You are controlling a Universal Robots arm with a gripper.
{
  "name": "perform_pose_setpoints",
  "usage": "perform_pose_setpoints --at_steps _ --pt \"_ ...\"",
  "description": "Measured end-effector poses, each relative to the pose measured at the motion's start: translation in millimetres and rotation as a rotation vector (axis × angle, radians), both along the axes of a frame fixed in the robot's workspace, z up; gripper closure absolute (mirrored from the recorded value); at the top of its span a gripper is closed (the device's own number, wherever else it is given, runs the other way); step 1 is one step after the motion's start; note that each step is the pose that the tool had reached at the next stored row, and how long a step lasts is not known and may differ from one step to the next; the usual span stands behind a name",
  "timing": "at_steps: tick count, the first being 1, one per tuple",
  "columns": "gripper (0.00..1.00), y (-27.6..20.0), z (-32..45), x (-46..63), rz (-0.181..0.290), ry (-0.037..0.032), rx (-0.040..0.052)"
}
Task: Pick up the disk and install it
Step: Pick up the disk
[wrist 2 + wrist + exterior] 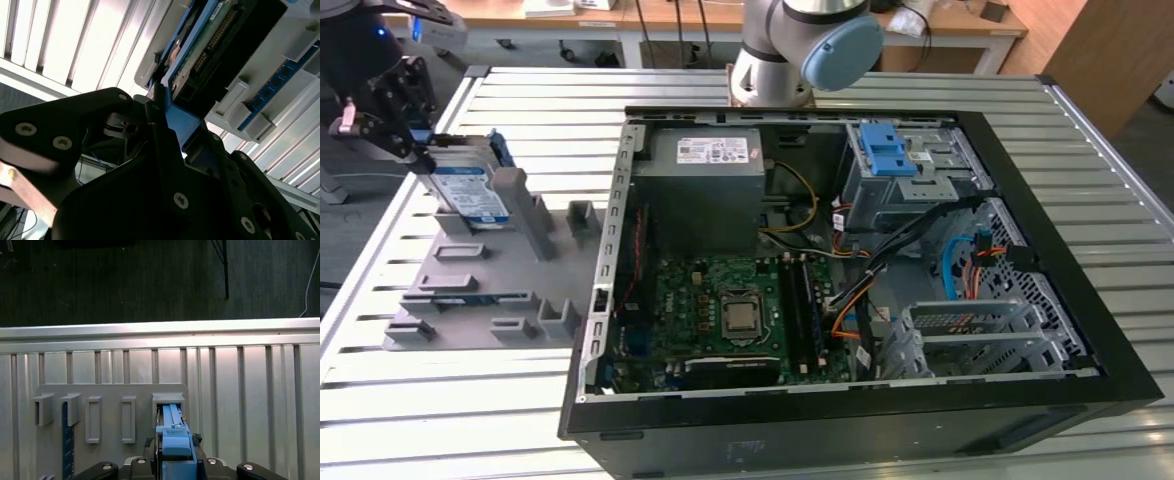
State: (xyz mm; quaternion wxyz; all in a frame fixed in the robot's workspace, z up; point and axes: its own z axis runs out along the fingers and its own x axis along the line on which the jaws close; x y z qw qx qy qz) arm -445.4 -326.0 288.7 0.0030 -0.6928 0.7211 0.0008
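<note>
The disk [464,190], silver with a white-and-blue label and a blue carrier, stands tilted in a slot of the grey fixture [494,290] at the exterior view's left. My black gripper [420,152] is at the disk's upper end. In both wrist views the carrier's blue edge [174,440] [184,122] sits clamped between my fingers [156,117], so my gripper [175,457] is shut on it. The lower end of the disk is still at the fixture's slot [167,401].
An open black computer case [854,425] lies on the slatted metal table [454,400], right of the fixture. Inside are a grey power-supply box [707,165], a green motherboard [734,300] and a grey cage with blue latches [887,150]. A blue strip [65,440] stands in another fixture slot.
</note>
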Motion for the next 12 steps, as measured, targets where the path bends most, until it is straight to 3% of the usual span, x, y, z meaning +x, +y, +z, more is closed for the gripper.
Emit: perform_pose_setpoints --at_steps 12 --pt "0.62 -1.4 0.0 -0.2 0.013 0.0001 -0.0001"
